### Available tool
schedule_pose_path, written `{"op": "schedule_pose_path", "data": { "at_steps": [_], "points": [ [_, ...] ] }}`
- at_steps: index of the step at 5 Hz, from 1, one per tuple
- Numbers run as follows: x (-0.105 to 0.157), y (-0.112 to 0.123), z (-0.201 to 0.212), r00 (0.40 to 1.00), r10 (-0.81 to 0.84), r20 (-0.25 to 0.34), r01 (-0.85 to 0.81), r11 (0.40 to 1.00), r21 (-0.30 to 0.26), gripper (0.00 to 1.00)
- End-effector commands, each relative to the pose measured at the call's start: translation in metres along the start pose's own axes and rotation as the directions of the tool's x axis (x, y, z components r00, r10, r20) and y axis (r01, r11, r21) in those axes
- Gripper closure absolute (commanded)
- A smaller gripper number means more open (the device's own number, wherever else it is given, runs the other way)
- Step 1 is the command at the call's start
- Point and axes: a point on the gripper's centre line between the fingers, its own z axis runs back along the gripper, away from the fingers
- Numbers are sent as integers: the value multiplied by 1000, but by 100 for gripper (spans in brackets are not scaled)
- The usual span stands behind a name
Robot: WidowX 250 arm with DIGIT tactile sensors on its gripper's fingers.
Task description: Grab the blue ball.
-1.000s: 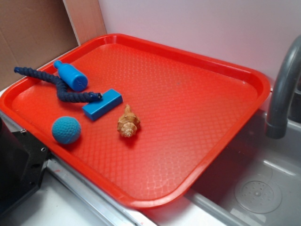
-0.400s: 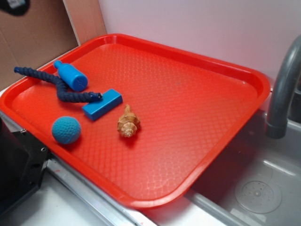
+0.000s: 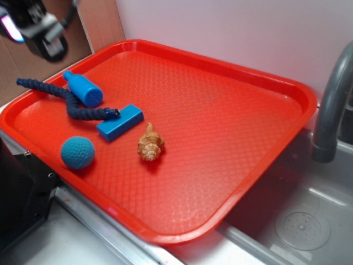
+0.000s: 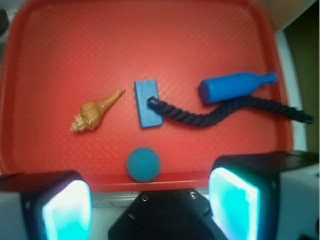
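While the small teal-blue knitted ball (image 3: 77, 152) lies on the red plastic tray (image 3: 237, 132), near its front-left rim, nothing touches it. Just beside it, toward the tray's middle, sits a flat blue rectangular block (image 3: 120, 122), and a tan spiral seashell (image 3: 150, 143) lies a little further right. A dark navy braided rope (image 3: 69, 101) rests one end on the block and curves back past a blue bottle-shaped cylinder (image 3: 83, 89). No writing or label is legible on any item. The black gripper (image 3: 39, 33) hangs at the top-left corner of the exterior view, above the tray's far-left edge, well apart from the ball. In the wrist view its fingers (image 4: 235, 197) stand spread, holding nothing. A grey faucet (image 3: 331, 105) rises over the metal sink (image 3: 298, 221) at right.
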Motion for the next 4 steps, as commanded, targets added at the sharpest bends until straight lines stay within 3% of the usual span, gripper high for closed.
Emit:
{"op": "schedule_pose_path", "data": {
  "at_steps": [1,3,4],
  "points": [
    [-1,0,-45,998,-39,-47,39,999,-4,0],
    [-1,-3,-89,989,-70,-131,74,997,33,0],
    [-5,-8,-101,986,-85,-140,89,996,25,0]
  ]
}}
